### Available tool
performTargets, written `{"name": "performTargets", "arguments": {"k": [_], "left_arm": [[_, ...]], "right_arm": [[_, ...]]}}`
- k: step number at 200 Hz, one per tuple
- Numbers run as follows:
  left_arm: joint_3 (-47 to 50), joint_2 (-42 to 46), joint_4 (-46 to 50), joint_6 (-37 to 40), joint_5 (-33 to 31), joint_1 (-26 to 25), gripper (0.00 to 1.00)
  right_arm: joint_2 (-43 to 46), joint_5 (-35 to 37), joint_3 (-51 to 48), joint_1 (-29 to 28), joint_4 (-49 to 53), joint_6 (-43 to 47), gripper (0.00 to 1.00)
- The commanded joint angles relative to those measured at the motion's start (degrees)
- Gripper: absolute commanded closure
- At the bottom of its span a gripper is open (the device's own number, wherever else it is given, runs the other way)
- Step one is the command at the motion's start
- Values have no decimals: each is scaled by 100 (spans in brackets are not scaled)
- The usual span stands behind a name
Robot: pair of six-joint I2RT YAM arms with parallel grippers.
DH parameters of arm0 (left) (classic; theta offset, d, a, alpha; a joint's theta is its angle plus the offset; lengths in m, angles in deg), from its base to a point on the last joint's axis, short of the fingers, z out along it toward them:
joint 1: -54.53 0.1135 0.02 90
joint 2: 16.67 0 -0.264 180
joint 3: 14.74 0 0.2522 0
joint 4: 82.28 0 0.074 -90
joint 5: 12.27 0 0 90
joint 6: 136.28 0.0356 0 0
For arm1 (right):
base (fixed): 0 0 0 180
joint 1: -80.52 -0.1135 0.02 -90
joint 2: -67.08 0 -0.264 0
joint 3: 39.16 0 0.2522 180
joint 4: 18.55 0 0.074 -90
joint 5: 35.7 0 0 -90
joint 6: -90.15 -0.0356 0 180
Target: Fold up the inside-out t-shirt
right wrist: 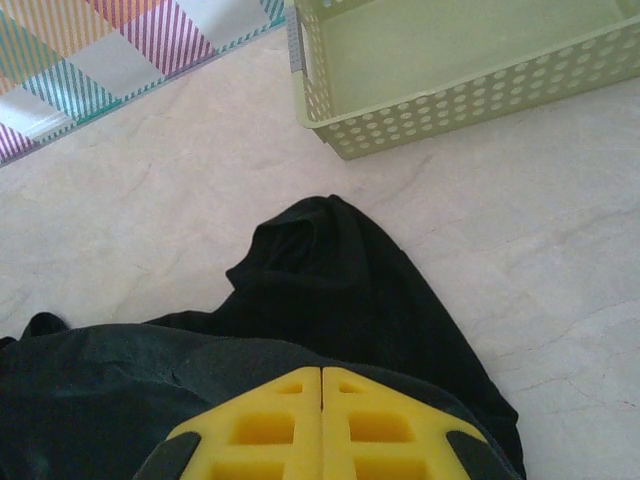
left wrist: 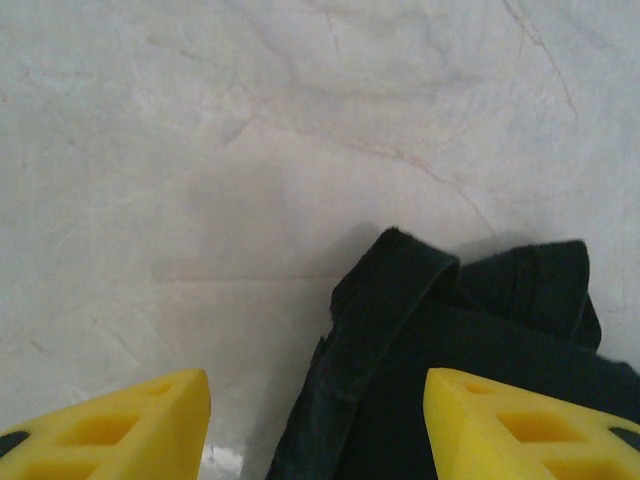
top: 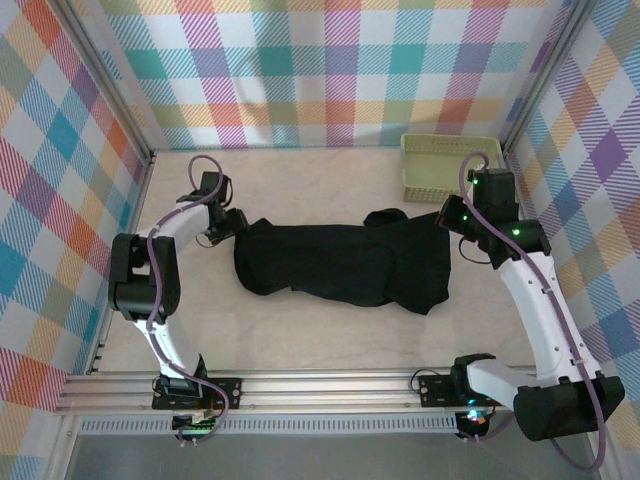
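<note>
Green perforated basket (top: 426,190), black t-shirt (top: 340,265) — outside

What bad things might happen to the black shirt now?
The t-shirt lies bunched, not flat, so folding now may trap wrinkles. The left gripper is open at the shirt's edge and might grab only a thin fold. The basket sits near the right gripper; a pull that way could bump it.
</note>
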Motion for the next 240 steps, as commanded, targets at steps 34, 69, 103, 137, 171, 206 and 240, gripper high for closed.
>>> {"name": "performTargets", "arguments": {"k": [34,69,103,137,171,206,240], "left_arm": [[-585,-534,507,179,-228,-33,51],[-666,-644,566,263,-85,-121,51],[-720,-706,633,258,-109,-133,54],[-694,-671,666,269,-147,-145,65],[-667,-609,658,282,-168,-147,73],[-708,-660,667,276,-150,-147,85],[-713,-565,693,207,-153,-147,97]], "right_arm": [[159,-37,-50,36,-135,-25,100],[148,-38,-50,33,-121,-27,100],[159,-38,-59,32,-117,-30,100],[189,-33,-59,28,-88,-25,100],[193,-38,-59,27,-72,-12,100],[193,-60,-59,33,-76,-13,100],[198,-39,-3,34,-18,14,100]]}}
